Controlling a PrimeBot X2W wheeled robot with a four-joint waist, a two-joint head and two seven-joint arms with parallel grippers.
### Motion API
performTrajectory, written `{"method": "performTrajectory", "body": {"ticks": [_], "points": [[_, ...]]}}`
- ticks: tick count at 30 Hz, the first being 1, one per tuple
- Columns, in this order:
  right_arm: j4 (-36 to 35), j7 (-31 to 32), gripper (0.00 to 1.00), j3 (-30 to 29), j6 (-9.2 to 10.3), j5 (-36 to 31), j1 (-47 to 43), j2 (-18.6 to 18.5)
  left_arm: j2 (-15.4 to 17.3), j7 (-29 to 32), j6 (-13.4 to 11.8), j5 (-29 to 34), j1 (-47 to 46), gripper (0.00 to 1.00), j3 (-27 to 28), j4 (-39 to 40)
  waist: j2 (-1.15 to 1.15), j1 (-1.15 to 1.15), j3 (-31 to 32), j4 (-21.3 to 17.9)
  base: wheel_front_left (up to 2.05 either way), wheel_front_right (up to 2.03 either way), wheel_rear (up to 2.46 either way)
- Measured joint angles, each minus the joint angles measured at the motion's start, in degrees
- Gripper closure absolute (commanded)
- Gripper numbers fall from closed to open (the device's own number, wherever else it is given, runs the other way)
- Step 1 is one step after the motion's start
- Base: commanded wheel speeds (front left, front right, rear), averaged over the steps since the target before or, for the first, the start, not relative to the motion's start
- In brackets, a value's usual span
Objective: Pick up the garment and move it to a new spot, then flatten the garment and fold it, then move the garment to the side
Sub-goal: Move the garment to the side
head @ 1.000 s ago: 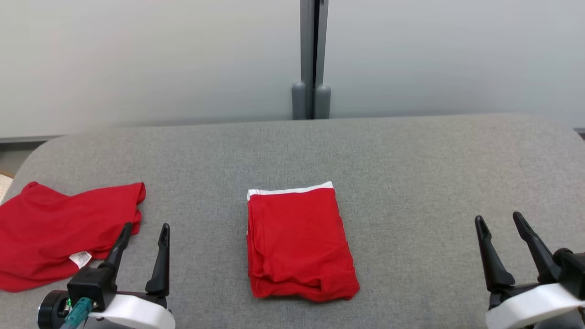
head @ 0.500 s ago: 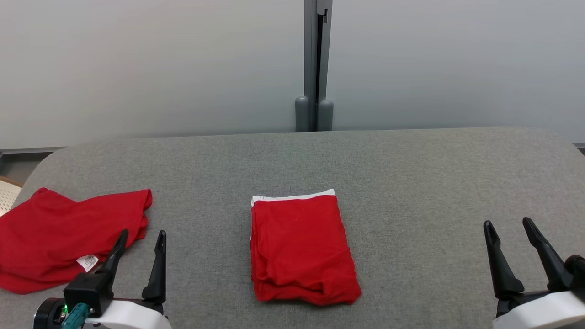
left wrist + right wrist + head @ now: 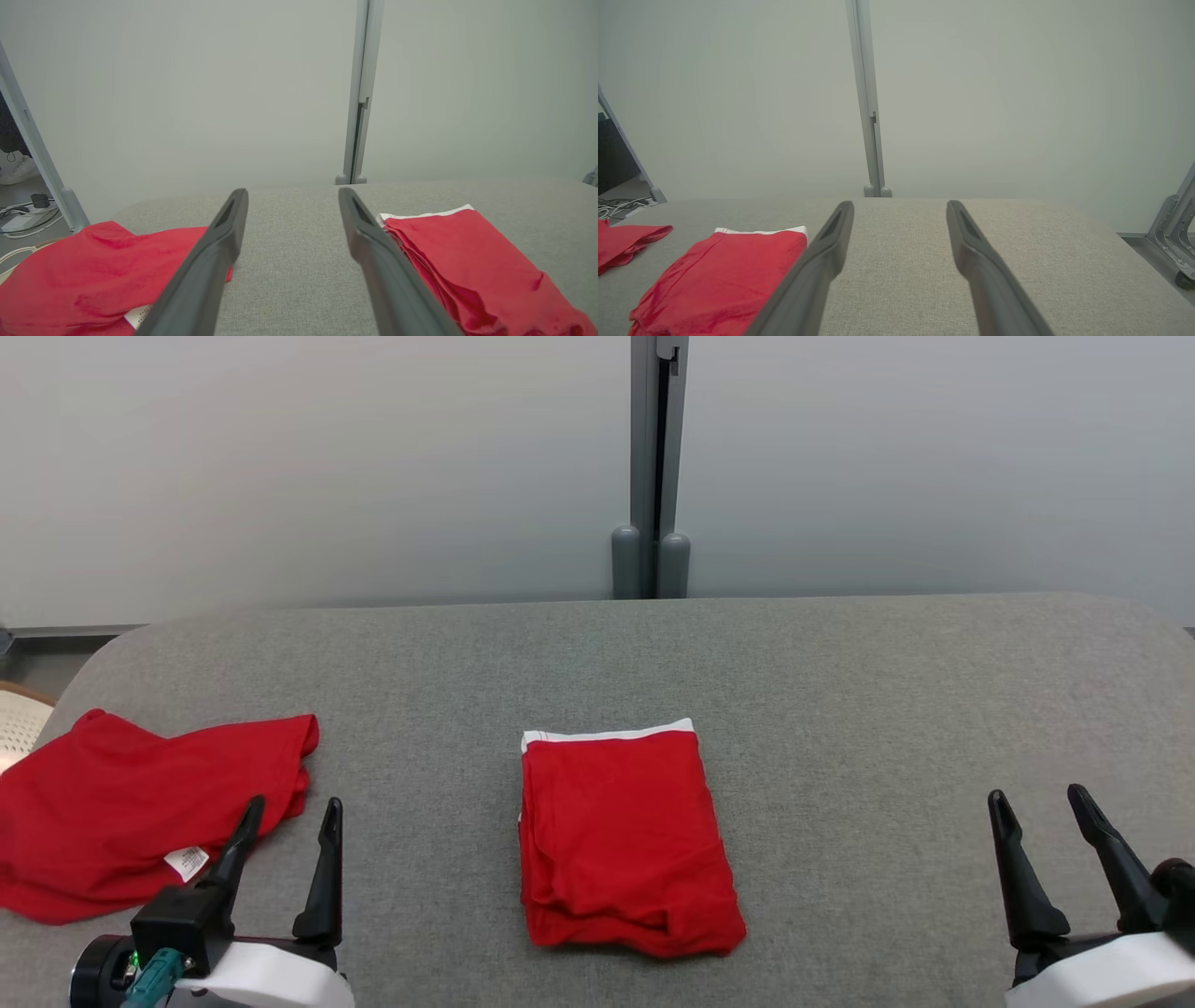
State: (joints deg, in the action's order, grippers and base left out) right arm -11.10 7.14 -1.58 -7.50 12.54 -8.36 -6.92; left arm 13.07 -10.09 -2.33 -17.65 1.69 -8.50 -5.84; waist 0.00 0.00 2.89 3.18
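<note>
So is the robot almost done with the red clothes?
Partly. The banded red garment lies folded in a neat rectangle in the middle, so folding looks done. Nothing is in hand: the left claw and right claw are open and empty. Left to do: moving it aside. The other red garment on the left looks rumpled, not folded.

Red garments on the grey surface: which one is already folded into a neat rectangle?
The middle garment, with the white band at its far edge. The other red garment, by the left gripper, lies rumpled.
</note>
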Motion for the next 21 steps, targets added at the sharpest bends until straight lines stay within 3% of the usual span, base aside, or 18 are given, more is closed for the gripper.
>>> {"method": "performTrajectory", "body": {"ticks": [10, 21], "points": [[6.9, 0.1, 0.0, 0.5, 0.01, 1.0, -0.2, -0.9, -2.5, -1.3, 0.6, 0.8, -6.3, 0.0, -2.9, 1.3, 0.0, 0.0, -2.3, 6.5, 0.0, 0.0, 0.0], [23.7, -1.2, 0.0, 5.2, 0.0, 3.1, 11.0, -0.5, -6.4, -4.3, 2.9, 0.9, -15.0, 0.0, -5.7, -2.0, 0.0, 0.0, -9.6, 17.5, 0.0, 0.0, 0.0]]}}
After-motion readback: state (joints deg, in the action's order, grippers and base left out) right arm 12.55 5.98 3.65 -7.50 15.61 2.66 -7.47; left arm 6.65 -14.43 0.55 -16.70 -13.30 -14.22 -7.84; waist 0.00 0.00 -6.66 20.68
